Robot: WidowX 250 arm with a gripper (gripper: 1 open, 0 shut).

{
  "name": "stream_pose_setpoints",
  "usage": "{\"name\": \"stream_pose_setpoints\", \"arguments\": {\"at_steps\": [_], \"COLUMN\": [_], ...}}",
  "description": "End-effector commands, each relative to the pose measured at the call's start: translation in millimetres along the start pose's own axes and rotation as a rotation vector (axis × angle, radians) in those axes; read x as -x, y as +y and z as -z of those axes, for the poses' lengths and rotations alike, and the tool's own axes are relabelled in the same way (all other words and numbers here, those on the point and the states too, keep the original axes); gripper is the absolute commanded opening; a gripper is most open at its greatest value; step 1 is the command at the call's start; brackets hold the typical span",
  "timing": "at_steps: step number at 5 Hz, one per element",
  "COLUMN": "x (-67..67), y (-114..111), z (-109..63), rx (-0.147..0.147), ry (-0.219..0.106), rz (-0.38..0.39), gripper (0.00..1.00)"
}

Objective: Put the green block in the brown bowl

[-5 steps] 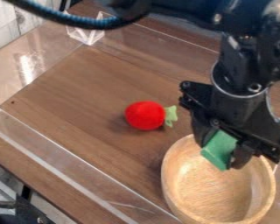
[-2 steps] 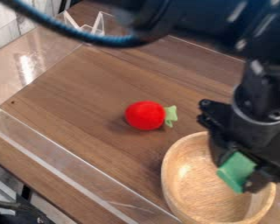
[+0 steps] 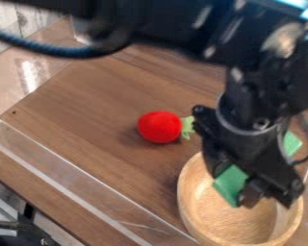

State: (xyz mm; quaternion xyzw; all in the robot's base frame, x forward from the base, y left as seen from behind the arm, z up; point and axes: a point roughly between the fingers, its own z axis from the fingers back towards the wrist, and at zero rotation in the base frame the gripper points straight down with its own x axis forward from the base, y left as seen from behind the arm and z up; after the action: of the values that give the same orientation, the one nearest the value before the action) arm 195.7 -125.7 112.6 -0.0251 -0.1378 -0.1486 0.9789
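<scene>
Camera view: my hand (image 3: 243, 190) grips the green block (image 3: 230, 184) over the brown bowl (image 3: 202, 223)'s twelve o'clock side; next, lower and release.

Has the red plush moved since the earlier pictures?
No, the red plush sits where it did, still up and left of the bowl in the picture.
</scene>
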Motion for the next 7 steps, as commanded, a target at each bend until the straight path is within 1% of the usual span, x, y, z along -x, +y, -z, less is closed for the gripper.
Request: {"name": "stream_pose_setpoints", "arguments": {"at_steps": [1,2,3,4,5,6,7], "x": [-0.8,-10.3,-12.2,-15.0,-10.9,-9.3,-21.6], "y": [-4.5,-4.0,-5.4,-1.9,1.6,4.2,3.6], "z": [0.1,7.3,15.7,23.8,15.1,8.5,8.1], "rx": [0.022,0.022,0.051,0.069,0.088,0.113,0.127], "ry": [-0.044,-0.047,-0.018,-0.004,0.014,0.021,0.024], "rz": [0.042,0.019,0.036,0.062,0.124,0.181,0.157], "gripper": [0.00,0.00,1.00,1.00,1.00,1.00,1.00]}}
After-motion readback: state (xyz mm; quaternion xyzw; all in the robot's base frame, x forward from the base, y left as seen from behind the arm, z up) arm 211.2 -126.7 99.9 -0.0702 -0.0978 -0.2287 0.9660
